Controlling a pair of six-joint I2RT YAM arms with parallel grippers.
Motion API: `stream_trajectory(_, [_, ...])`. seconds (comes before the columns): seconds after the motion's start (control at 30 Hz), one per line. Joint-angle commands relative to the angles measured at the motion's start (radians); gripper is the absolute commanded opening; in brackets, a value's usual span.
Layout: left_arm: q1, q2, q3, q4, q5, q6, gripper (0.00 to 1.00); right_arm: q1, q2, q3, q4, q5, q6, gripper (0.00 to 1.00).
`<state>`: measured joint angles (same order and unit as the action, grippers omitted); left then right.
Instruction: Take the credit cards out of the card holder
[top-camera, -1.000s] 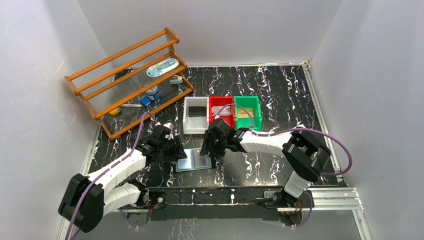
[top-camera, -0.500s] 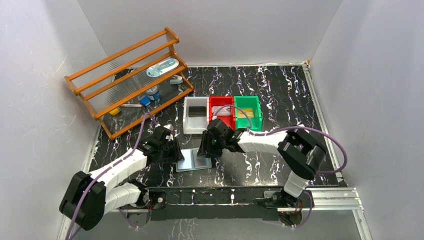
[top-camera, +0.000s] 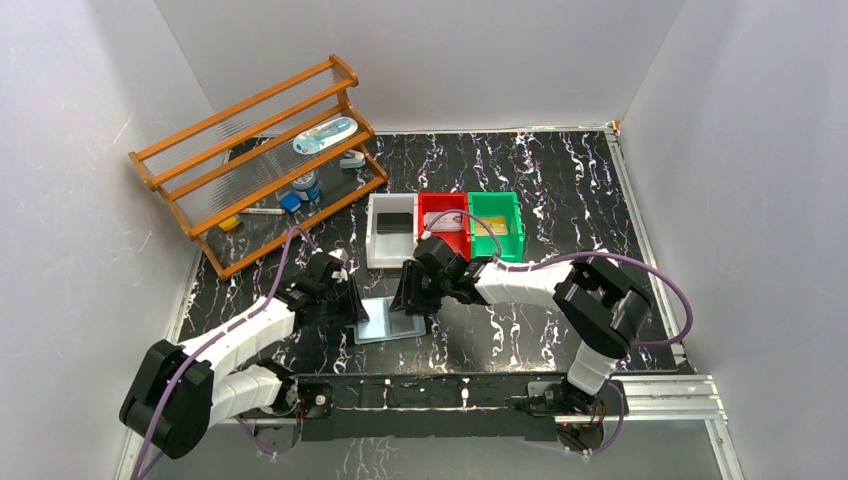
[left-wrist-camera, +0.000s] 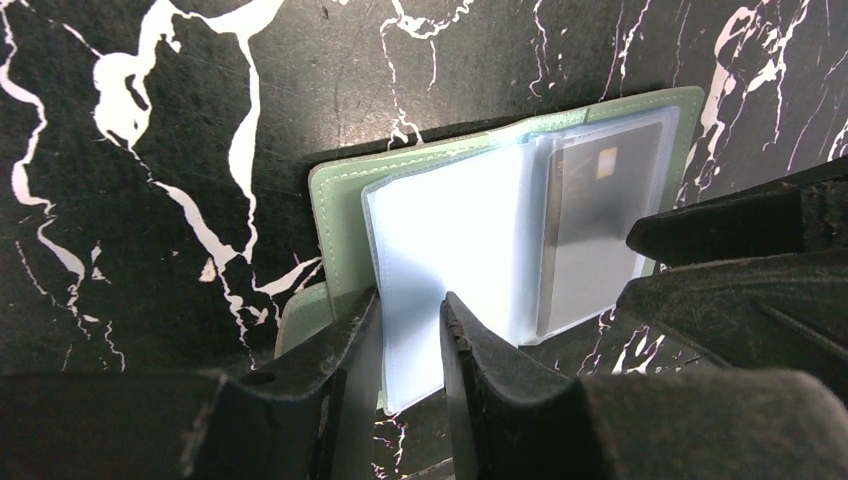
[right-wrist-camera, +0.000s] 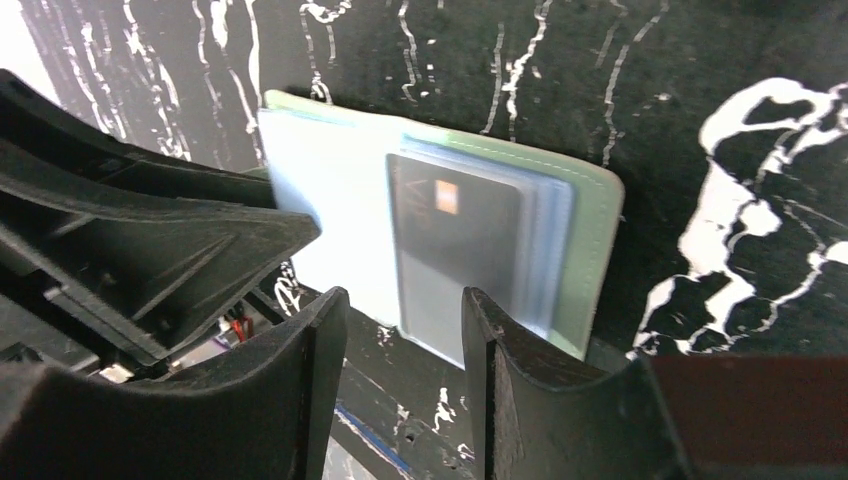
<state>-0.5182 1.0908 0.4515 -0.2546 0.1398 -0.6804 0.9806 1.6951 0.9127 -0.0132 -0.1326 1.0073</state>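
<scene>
As both arms stoop over the card holder, right hand is released, left hand unclear.

The table is black marble-patterned with white veins. The card holder is pale green with glossy, bluish-white clear pockets, one showing a dark grey credit card with a small orange chip. Beyond stand a white bin, a red bin, a green bin and an orange-brown rack.

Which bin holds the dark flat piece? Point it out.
The white bin, leftmost of the three: a dark rectangle lies inside. The red bin and green bin hold paler things.
</scene>
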Motion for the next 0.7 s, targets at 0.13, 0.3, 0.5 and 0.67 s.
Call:
stream_trajectory(0.13, [0.001, 0.008, -0.023, 0.007, 0.044, 0.005, 0.25, 0.003, -0.032, 0.003, 0.093, -0.058, 0.019, 0.53])
stream_trajectory(0.3, [0.001, 0.001, -0.024, 0.006, 0.043, 0.010, 0.25, 0.004, -0.052, 0.024, -0.030, 0.054, -0.004, 0.54])
stream_trajectory(0.5, [0.001, 0.003, -0.020, 0.006, 0.043, 0.011, 0.25, 0.003, -0.050, 0.039, -0.092, 0.088, -0.033, 0.55])
stream_trajectory(0.67, [0.001, 0.002, -0.016, 0.006, 0.047, 0.012, 0.25, 0.004, -0.021, 0.031, -0.064, 0.066, -0.026, 0.55])
